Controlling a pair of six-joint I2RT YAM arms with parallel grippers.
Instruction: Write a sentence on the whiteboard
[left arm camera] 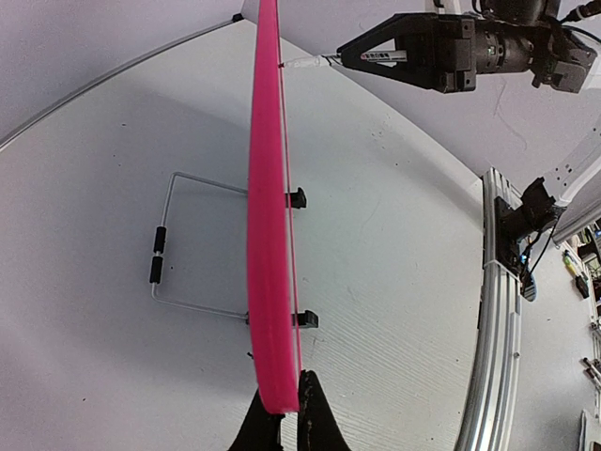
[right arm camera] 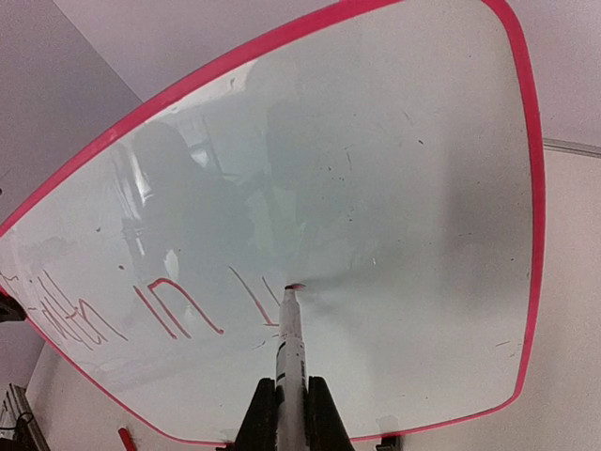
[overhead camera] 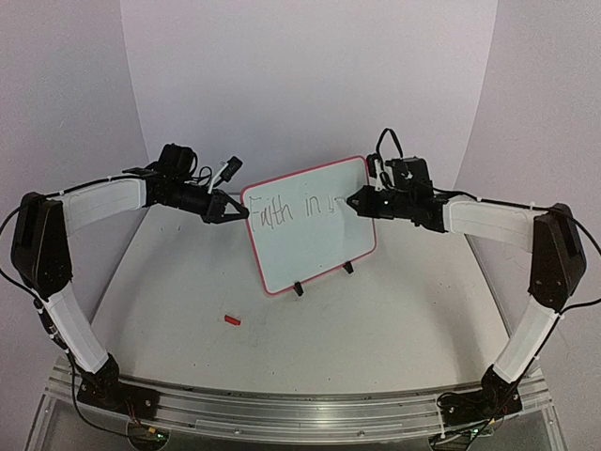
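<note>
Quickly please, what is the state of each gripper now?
Left gripper: closed on the whiteboard rim.
Right gripper: closed on the marker.

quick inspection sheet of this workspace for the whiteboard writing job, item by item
surface: white table, no spills seen
job's things: whiteboard standing on its black feet; sentence partly written, "Faith in" plus a started letter
clutter: small red piece on the table in front of the board
grippers: left gripper shut on the whiteboard's edge; right gripper shut on a marker, tip at the board
cables: black cables at wrists and bases
surroundings: plain white backdrop
</note>
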